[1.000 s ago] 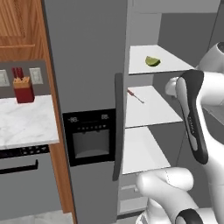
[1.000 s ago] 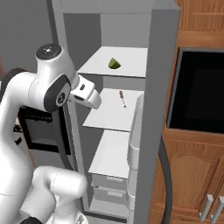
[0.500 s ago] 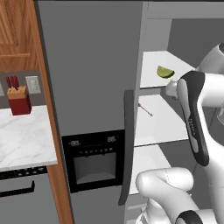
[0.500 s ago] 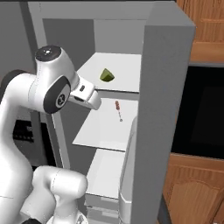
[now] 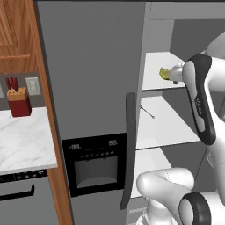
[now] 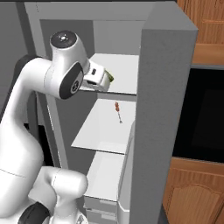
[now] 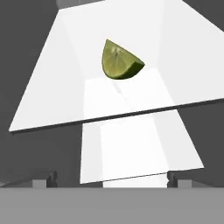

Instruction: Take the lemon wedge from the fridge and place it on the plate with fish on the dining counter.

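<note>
The lemon wedge (image 7: 120, 61) is seen lying on the upper white shelf (image 6: 121, 74) inside the open fridge (image 5: 96, 88), set back from the shelf's front edge and well apart from the walls. It is judged to be light, so little lifting effort should be called for, yet a soft, wet flesh and a smooth curved rind are to be expected, and a slip or a squash is the likely fault if too much squeeze is applied. A hold across the thick middle is suggested, one finger on the rind and the other on a cut face, with the thin pointed ends avoided. In the hand view the wedge is shown yellow-green, a pale cut face turned upward and toward the camera, a darker green rind curving beneath it on the right, one tip pointing up. The pincer (image 7: 109, 178) is held wide open, nothing between its tips, and is lined up short of the shelf edge with the wedge ahead of it and not yet touched. In the left base view the wedge (image 5: 164, 73) is glimpsed just beside the wrist. On the shelf below, a small red-handled tool (image 6: 117, 110) is lying, well apart from the wedge, and need not be disturbed.
</note>
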